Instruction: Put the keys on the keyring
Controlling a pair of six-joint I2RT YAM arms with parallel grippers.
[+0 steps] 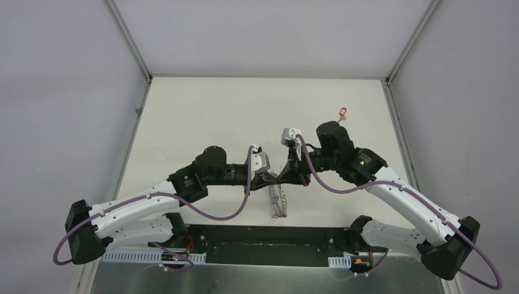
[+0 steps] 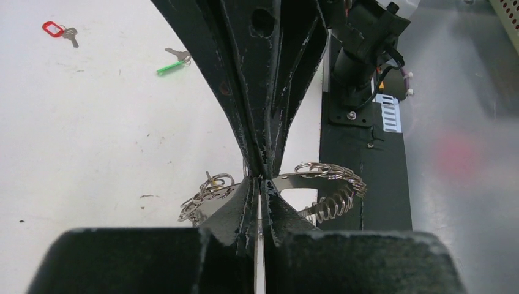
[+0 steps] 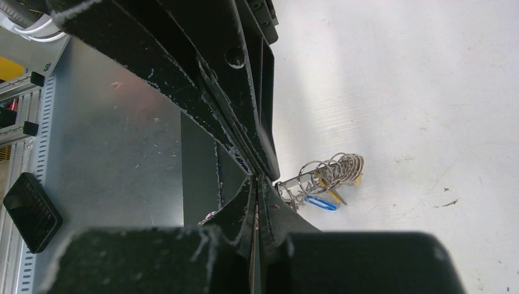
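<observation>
Keyring (image 1: 278, 204) is held edge-on at the spot where the two arms meet tip to tip, near the front edge of the table (image 1: 245, 110), between the two bases. Left gripper (image 2: 259, 191) is seen fully closed, its fingers pinched on the ring's flat grey band. Right gripper (image 3: 256, 191) is likewise clamped tight on the same band from the opposite side, its fingertips nearly touching those of the left. In the left wrist view the band is seen running out to both sides of the pinch, with small split rings (image 2: 207, 191) bunched on each side. Whether the ring's lower edge rests on the table cannot be told. Blue tag (image 3: 321, 203) and a bit of yellow tag (image 3: 357, 179) are seen among the loops on the ring in the right wrist view; their keys are mostly hidden. Red-tagged key (image 2: 56, 29) is seen lying loose on the table, well apart from the ring. Green-tagged key (image 2: 173, 65) is also lying loose, nearer the grippers but apart from both.
</observation>
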